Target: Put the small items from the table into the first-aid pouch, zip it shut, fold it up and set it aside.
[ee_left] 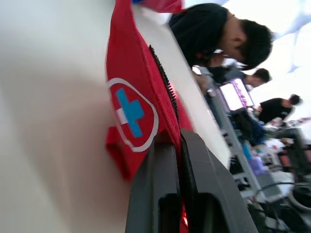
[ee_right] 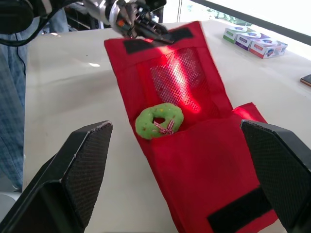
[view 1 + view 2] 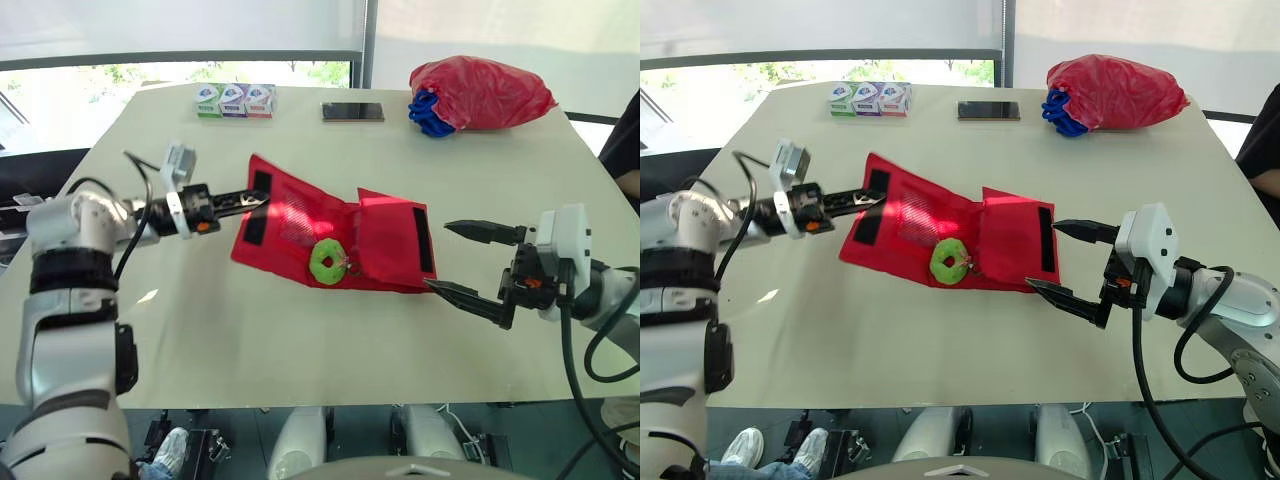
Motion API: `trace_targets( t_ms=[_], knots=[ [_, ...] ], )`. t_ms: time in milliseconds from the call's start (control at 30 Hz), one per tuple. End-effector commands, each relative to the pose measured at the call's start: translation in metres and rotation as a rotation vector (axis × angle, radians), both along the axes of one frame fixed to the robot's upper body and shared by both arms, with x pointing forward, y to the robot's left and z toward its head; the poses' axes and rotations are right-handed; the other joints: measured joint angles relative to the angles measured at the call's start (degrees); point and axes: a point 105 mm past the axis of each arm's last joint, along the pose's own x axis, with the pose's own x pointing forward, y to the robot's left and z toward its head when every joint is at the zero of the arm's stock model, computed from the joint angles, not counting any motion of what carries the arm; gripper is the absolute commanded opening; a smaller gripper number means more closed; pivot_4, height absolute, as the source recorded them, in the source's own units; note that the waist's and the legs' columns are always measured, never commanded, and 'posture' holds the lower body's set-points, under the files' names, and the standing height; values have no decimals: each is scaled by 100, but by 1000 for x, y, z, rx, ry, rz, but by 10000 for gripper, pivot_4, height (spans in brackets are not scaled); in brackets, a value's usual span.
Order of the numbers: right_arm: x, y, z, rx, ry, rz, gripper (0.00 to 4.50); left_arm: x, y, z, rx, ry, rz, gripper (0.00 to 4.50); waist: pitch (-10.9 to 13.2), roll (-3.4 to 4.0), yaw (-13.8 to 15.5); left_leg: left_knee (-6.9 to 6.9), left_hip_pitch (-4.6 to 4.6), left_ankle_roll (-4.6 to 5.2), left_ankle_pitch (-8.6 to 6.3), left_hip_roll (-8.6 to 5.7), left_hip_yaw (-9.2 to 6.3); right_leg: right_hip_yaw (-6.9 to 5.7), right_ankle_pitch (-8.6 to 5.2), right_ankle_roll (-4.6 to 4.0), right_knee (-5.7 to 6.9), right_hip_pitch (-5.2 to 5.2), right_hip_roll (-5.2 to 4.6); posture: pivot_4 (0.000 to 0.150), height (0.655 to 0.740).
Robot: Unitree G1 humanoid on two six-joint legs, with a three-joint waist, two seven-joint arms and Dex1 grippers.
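Observation:
The red first-aid pouch (image 3: 340,235) lies unfolded across the middle of the table, its mesh pocket (image 2: 177,80) and black Velcro strips facing up. A green ring-shaped item (image 3: 327,260) rests on it near the front edge. My left gripper (image 3: 252,199) is shut on the pouch's left edge, pinching the fabric beside the white and blue cross badge (image 1: 130,112). My right gripper (image 3: 455,258) stands open just right of the pouch's right end, both fingers well above the table, nothing between them.
Three small boxes (image 3: 234,100) sit in a row at the table's far edge, a dark phone (image 3: 352,111) beside them. A red plastic bag with something blue (image 3: 478,94) lies at the far right. People sit beyond the table in the left wrist view.

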Motion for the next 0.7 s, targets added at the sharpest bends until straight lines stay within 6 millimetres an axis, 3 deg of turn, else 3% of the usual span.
trace_targets(
  t_ms=[33, 167, 300, 367, 533, 700],
  knots=[
    [1, -1, 7, 5, -52, -8, 45000, -10, -33, 29, -82, -45, -164, 516, 1, -1, -3, 1, -1, 0, 0, 0, -1, 0, 0, 0, 1, 0, 0, 1500, 7400],
    [10, -3, 3, 11, -45, -49, 45000, -15, -54, 28, -93, -43, -241, 516, 1, -1, -100, 0, 1, -2, 1, 4, 1, 3, 0, 0, 6, -2, 4, 1500, 7400],
    [48, -16, -13, 58, 9, -247, 45000, -13, -64, 20, -94, -36, -260, 516, 2, 0, -94, 1, 7, -3, 2, 6, 2, 5, 0, 0, 14, -3, 9, 1500, 7400],
    [57, -14, -24, 44, 29, -260, 45000, -9, -63, 16, -92, -30, -244, 516, 3, 2, -95, 0, 7, -10, 6, 3, 3, 6, 0, 0, 14, -3, 8, 1500, 7400],
    [90, 6, -39, 26, 3, -308, 29509, -5, -61, 20, -107, -40, -237, 0, 10, 8, -100, 2, 2, -22, 13, -1, 5, 7, 1, 0, 10, -6, 7, 1500, 7400],
    [105, 33, -66, -64, 28, -294, 3566, -5, -64, 31, -143, -57, -252, 0, 11, 9, -81, 0, 5, -25, 15, -2, 4, 7, 0, 0, 13, -8, 11, 1500, 7400]
  ],
)
